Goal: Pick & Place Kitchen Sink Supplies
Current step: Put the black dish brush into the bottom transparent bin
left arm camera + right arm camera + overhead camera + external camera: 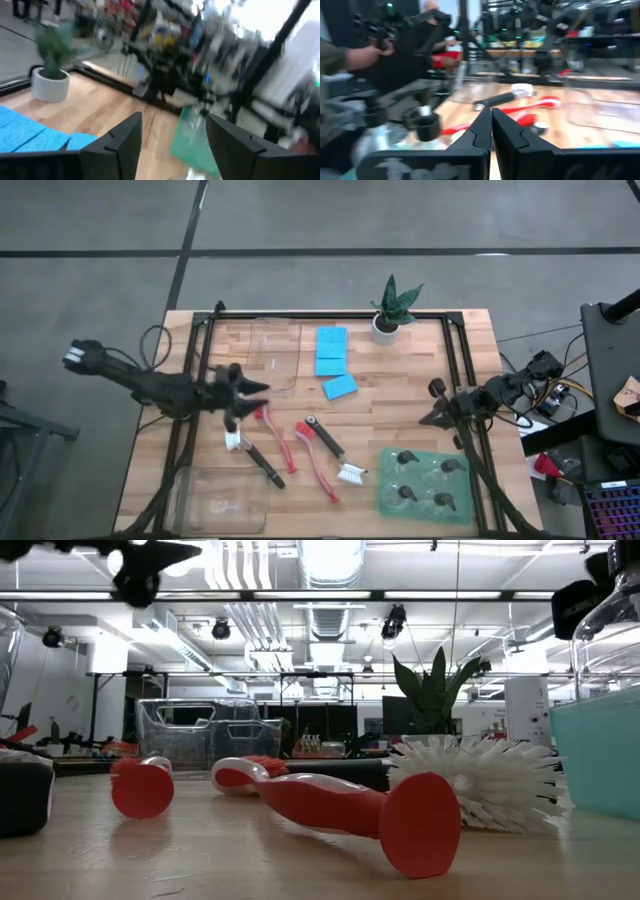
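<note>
Four blue sponges (331,364) lie flat at the table's far middle. Several dish brushes lie near the middle: two red-handled ones (276,438) (316,461), and two black-handled ones (262,464) (328,441) with white bristles (351,473). Four black-topped clear pieces (424,483) stand on the green mat. My left gripper (250,392) (173,119) is open and empty, held above the brushes' far ends. My right gripper (434,417) (491,114) is shut and empty, and stands off the table just past the mat's far side. In the low view a red handle end (420,825) rests on the wood.
One clear tray (275,350) stands at the far left of middle, another (220,500) at the near left corner. A potted plant (392,312) stands at the far edge. The green mat (388,498) lies near right. A person's hand (362,56) shows beyond the table.
</note>
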`<state>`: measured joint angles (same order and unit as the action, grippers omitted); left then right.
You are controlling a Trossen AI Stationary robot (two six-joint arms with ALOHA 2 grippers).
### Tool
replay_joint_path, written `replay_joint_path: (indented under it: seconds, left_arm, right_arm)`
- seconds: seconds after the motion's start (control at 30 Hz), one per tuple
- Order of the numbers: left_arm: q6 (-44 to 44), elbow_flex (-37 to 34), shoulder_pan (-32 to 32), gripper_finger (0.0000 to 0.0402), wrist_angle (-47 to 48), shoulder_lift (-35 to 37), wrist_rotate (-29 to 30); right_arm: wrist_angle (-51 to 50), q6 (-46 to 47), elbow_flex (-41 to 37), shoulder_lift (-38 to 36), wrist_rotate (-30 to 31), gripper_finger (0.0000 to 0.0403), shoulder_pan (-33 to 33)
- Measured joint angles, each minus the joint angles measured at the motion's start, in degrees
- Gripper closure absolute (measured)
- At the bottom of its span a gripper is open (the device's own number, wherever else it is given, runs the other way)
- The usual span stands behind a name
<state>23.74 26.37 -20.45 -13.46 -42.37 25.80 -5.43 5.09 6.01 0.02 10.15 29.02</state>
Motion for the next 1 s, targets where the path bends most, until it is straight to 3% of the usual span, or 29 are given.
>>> replay_joint_path:
  seconds: [0.13, 0.2, 0.33, 0.57, 0.8, 1.0]
  left_arm:
    - [-3.2, 10.5, 0.0, 0.0189, 9.1, -10.8, -1.7]
    - [-3.9, 15.9, 0.0, 0.0189, 14.8, -16.0, -1.7]
    - [-6.1, 24.4, 0.1, 0.0189, 17.4, -25.4, -1.6]
    - [-9.5, 33.7, 1.1, 0.0189, 21.3, -37.3, -3.6]
    - [-11.7, 41.9, 4.4, 0.0189, 25.6, -48.5, -14.1]
    - [-17.6, 50.7, 4.8, 0.0189, 34.5, -57.4, -16.1]
  right_arm:
    - [0.2, 0.3, -0.1, 0.0, -4.2, 0.0394, 0.0]
    - [0.2, -1.1, -0.1, 0.0, -2.8, 0.0394, -0.3]
    - [0.3, -2.1, 0.2, 0.0, -1.0, 0.0394, -1.3]
    - [-0.9, -1.2, -1.2, 0.7, -1.2, 0.0394, -4.2]
    - [-2.8, -0.2, -1.9, 1.6, -0.6, 0.0394, -5.7]
    - [-3.0, -0.6, -1.9, 1.6, -1.0, 0.0394, -5.7]
